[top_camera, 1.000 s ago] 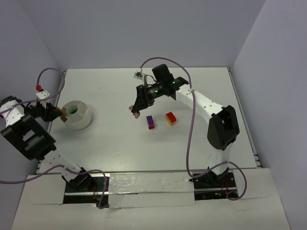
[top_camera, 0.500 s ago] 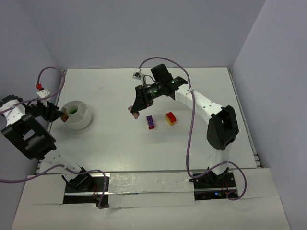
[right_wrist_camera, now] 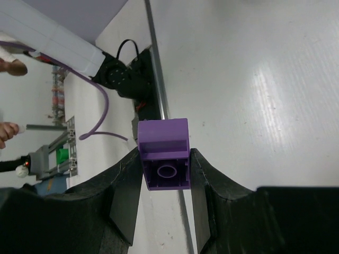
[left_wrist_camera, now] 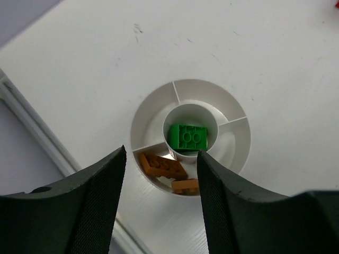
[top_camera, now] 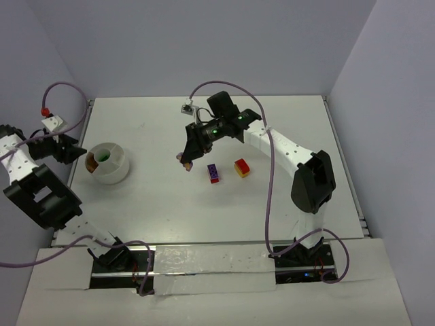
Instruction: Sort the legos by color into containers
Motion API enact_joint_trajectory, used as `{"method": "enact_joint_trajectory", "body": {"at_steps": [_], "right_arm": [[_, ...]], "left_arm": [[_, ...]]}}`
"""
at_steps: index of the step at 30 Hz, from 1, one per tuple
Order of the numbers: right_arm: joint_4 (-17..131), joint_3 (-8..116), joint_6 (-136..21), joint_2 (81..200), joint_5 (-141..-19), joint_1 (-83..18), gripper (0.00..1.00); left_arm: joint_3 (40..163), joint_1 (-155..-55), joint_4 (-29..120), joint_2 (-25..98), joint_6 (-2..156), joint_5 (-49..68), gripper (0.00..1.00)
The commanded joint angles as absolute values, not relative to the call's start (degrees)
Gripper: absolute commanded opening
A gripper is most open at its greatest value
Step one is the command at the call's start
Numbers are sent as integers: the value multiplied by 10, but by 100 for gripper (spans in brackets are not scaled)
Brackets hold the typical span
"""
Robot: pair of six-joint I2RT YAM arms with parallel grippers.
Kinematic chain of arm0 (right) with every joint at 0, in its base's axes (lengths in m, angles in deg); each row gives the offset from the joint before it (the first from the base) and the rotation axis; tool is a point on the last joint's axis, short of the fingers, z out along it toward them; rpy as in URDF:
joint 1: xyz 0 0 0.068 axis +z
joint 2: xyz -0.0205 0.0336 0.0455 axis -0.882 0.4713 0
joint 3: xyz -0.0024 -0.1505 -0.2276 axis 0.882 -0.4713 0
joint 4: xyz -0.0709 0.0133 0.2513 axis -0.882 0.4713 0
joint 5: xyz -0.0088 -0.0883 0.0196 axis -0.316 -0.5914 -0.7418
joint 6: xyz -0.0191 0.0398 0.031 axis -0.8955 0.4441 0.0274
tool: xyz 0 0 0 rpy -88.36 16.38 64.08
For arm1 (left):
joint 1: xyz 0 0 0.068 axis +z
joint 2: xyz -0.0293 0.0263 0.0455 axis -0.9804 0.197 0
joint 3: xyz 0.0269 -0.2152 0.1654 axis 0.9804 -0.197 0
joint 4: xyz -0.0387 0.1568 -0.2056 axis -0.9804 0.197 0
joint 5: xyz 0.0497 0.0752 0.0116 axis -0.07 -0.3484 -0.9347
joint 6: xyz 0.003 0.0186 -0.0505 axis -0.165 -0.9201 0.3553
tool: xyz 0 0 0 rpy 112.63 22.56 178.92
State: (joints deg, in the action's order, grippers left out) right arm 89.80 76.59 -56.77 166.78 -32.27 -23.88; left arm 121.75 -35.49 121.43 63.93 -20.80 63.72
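The white tub (top_camera: pixel 112 166) stands at the left; in the left wrist view (left_wrist_camera: pixel 233 145) it has a middle cup and outer compartments. A green brick (left_wrist_camera: pixel 188 136) lies in the middle cup, and two orange bricks (left_wrist_camera: pixel 161 165) lie in one outer compartment. My left gripper (top_camera: pixel 80 151) is open and empty, just left of the tub (left_wrist_camera: pixel 161 157). My right gripper (top_camera: pixel 184 160) is shut on a purple brick (right_wrist_camera: pixel 164 153), held above the table's middle. A second purple brick (top_camera: pixel 213 173) and a red-and-yellow brick (top_camera: pixel 241 168) lie on the table to its right.
The white table (top_camera: pixel 272 136) is walled at the back and on both sides. A raised rail (left_wrist_camera: pixel 32 124) runs along the table's left edge beside the tub. Purple cables (top_camera: pixel 272 197) hang from both arms.
My left gripper has moved up, away from the tub, and an orange brick now lies in the tub. My right gripper has shifted slightly left with the purple brick.
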Motion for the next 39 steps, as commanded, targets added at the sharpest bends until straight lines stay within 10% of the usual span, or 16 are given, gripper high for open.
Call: {"method": "enact_joint_trajectory", "body": {"at_steps": [1,14,39], "right_arm": [[890,804,-575,1686,-270,-219,0],[854,793,-543,1702,-138,-180,0],[848,797,-524,1722,-36,-150,0]], "left_arm": [[1178,-373,1264,499,-256,698,62],[991,-608,1262,263,-183,803,68],[969,-846,1264,221,-85,783,69]]}}
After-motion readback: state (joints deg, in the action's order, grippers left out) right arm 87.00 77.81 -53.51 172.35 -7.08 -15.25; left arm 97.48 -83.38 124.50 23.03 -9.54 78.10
